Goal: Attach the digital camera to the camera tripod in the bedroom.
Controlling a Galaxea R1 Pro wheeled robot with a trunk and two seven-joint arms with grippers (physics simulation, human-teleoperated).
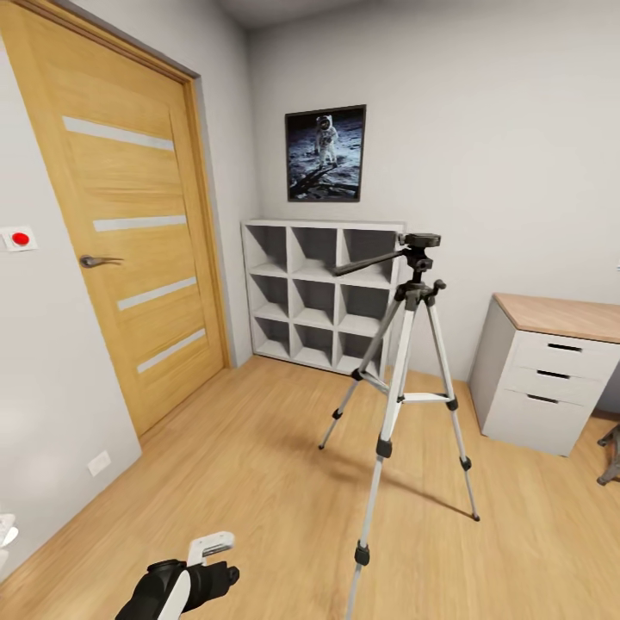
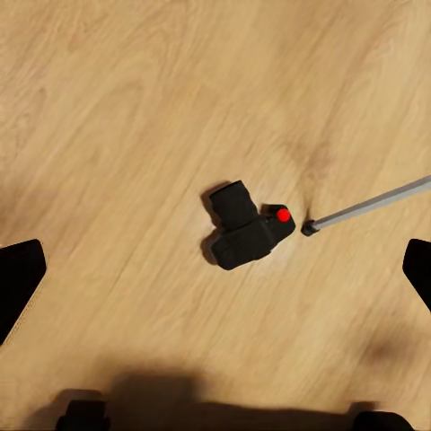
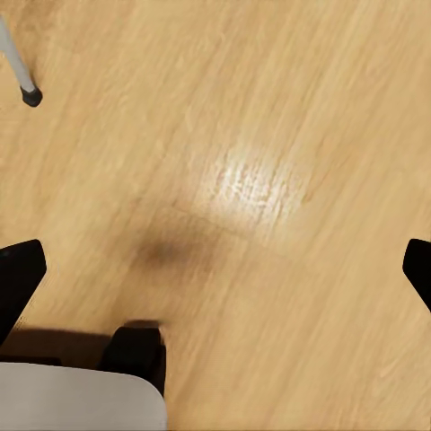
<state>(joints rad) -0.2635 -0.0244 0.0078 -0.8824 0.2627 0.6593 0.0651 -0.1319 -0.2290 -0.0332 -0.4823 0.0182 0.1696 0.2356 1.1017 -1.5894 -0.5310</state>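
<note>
The camera tripod (image 1: 405, 379) is seen standing upright on the light wood floor (image 1: 258, 456) of the bedroom, legs splayed, pan head on top with its long black handle angled toward the white cube shelves (image 1: 319, 293) behind it. One leg reaches down to the bottom edge of the head view, near the robot. Plenty of bare floor is left between the tripod and the wooden door (image 1: 129, 224) on the left wall. To the right, a small white drawer unit (image 1: 547, 379) with a wooden worktop is set against the wall, well apart from the tripod's legs.

The digital camera (image 2: 247, 232) is found lying on the floor in the left wrist view, red button showing, with a tripod foot (image 2: 309, 229) just beside it. The two are not touching: a thin strip of floor shows between them.

The left gripper (image 2: 215, 269) is held above the camera, fingers spread wide at the frame's two edges, nothing between them. The right gripper (image 3: 215, 269) is spread just as wide over bare floor, with another tripod foot (image 3: 31, 95) off near a corner of that view. A black forearm with a white bracket (image 1: 185, 577) is seen low in the head view.
</note>
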